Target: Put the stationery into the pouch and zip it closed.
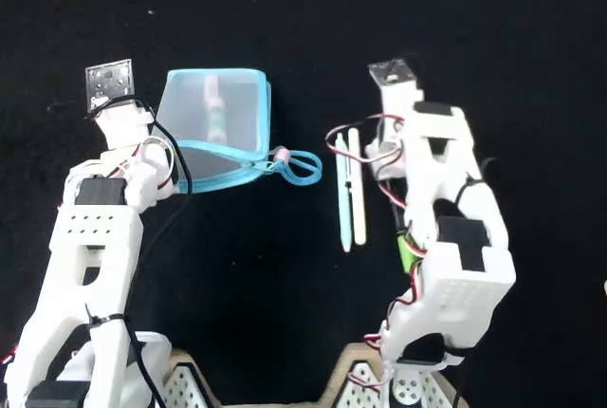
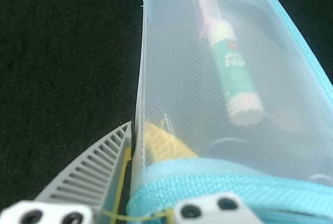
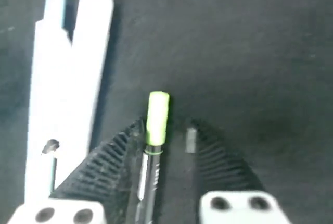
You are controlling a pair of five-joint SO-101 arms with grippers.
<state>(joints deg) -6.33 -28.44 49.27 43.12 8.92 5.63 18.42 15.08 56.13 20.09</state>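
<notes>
On the black table (image 1: 285, 308) we saw the pouch (image 1: 214, 133) sitting toward the far left, a see-through bag with pale blue edging. Inside it was a stick (image 1: 216, 109) with a green label and a white cap, visible through the mesh wall. The blue zip (image 2: 223, 185) ran along the pouch's near edge. At the end of the zip nearer the middle of the table sat a pink puller (image 1: 281, 155), with a blue loop (image 1: 305, 169) trailing from it onto the cloth. We could not tell whether the zip was open or closed.

The left gripper (image 2: 136, 133) was clenched on the pouch at its near left corner, just by the zip. A grey finger (image 2: 96, 174) pressed against the outside of the wall, and a yellow shape (image 2: 164, 148) showed through the mesh right opposite it. From above, the left arm (image 1: 90, 237) lay along the left side of the table up to that corner.

Between the two arms, outside the pouch, two pens lay side by side and close together. We saw a pale blue pen (image 1: 342, 194) nearer the pouch and a cream pen (image 1: 358, 190) nearer the right arm (image 1: 455, 247).

The right gripper (image 3: 166, 129) was released, low over the cloth just beside those two pens, with its jaws apart. A green-capped pen (image 3: 156, 114) with a black barrel lay between the jaws, close against one finger and with a gap to the other. From above, it showed as a bit of green under the right arm.
</notes>
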